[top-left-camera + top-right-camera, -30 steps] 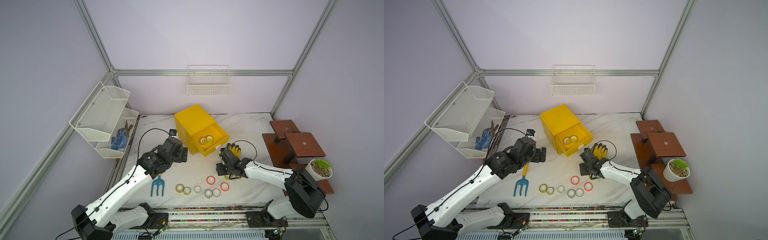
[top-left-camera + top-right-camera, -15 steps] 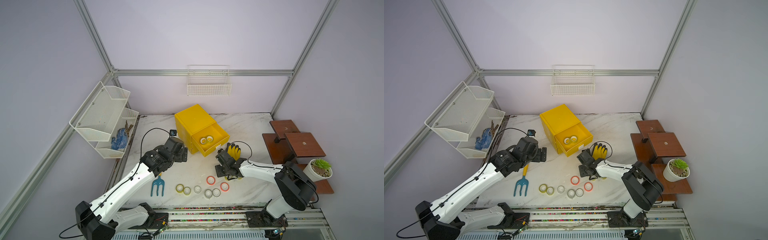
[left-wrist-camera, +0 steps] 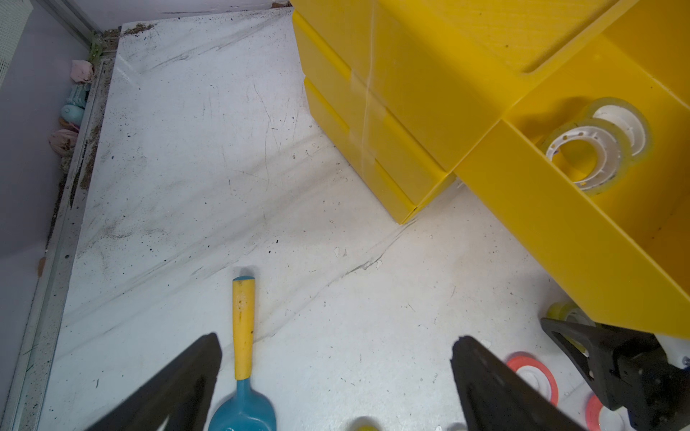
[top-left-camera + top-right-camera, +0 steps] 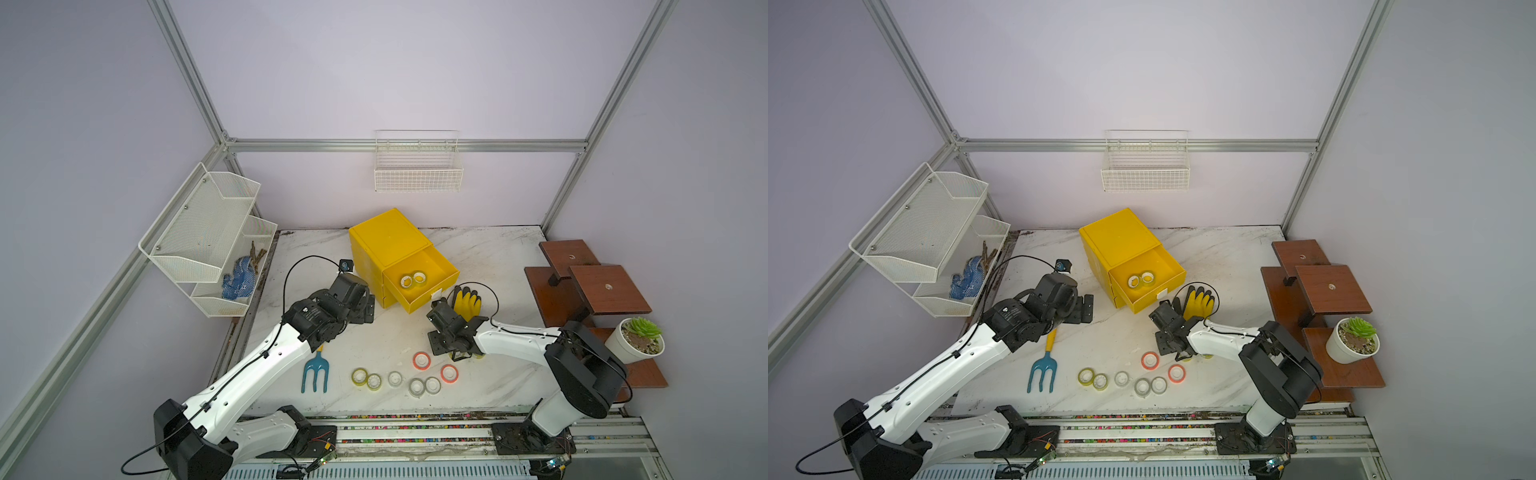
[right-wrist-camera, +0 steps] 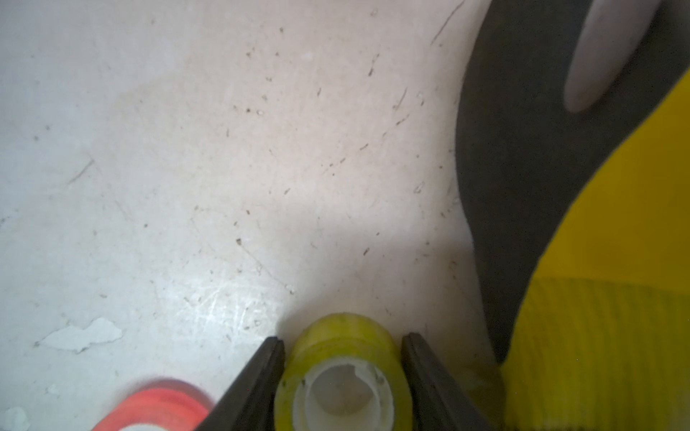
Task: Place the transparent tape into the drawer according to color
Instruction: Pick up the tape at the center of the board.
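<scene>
In both top views you have the top drawer (image 4: 432, 298) standing open with two yellow rolls (image 4: 413, 279) inside. Seven more rolls (image 4: 395, 378) lie in plain sight on the counter (image 4: 399, 332): two yellow, three clear, two red. Your right hand (image 4: 461, 355) is low on the counter just beside the red ones, near the glove (image 4: 467, 302). Your left hand (image 4: 368, 306) hovers beside the cabinet (image 4: 386, 241). In the left wrist view, the left hand is spread wide and empty above the fork (image 3: 242, 328), with the open drawer close by. In the right wrist view, the right hand is narrow, its fingers (image 5: 257, 380) against both sides of a yellow roll (image 5: 343, 369) resting on the counter, which reads as a grip. So two rolls look sorted. This one has yet to reach the drawer, and the red and clear ones need the lower drawers, which look shut.
</scene>
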